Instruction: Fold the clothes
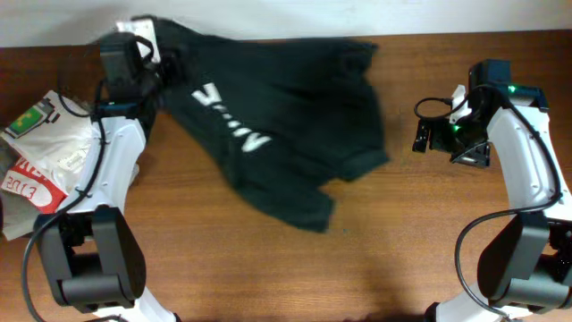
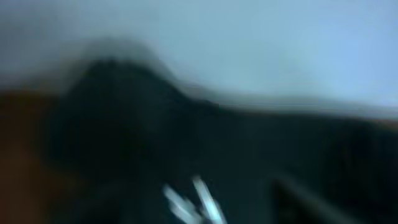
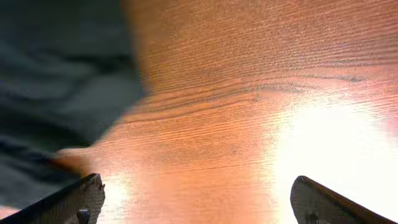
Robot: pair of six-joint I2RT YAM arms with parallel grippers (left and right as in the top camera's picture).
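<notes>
The black T-shirt [image 1: 286, 125] with white letters lies crumpled across the back middle of the wooden table [image 1: 375, 250], one end lifted at the far left. My left gripper [image 1: 152, 49] is at that lifted end; its jaws are hidden by cloth. The left wrist view is blurred and shows black cloth [image 2: 186, 155] with white marks. My right gripper [image 1: 438, 134] is open and empty, just right of the shirt's edge. The right wrist view shows its fingers [image 3: 196, 199] wide apart over bare wood, with black cloth [image 3: 62, 87] at the left.
A white folded tee with a green label [image 1: 40, 121] and a red-and-white printed garment [image 1: 27, 179] lie at the left edge. A white wall [image 1: 357, 18] runs behind the table's far edge.
</notes>
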